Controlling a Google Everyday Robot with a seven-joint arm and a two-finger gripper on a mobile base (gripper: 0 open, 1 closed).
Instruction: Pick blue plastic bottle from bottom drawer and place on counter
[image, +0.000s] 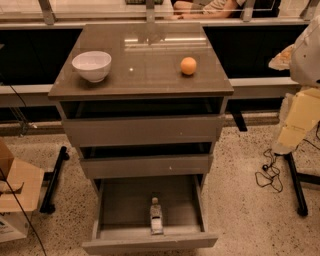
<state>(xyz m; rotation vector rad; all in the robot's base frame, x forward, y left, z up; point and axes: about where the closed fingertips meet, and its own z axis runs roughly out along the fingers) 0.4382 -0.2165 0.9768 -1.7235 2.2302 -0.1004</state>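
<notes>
The blue plastic bottle (156, 217) lies on the floor of the bottom drawer (120, 205), near its front wall, with its cap pointing toward the back. The bottom drawer is pulled fully out. The counter (145, 75) tops the cabinet above it. My white arm enters at the right edge, and my gripper (281, 57) hangs off the right side of the counter, well above counter height, far from the bottle. Nothing shows in it.
A white bowl (92, 65) stands on the counter's left and an orange ball (188, 65) on its right. The two upper drawers (142, 130) are slightly open. A cardboard box (15, 195) sits on the floor at left. A stand with cables (295, 175) is at right.
</notes>
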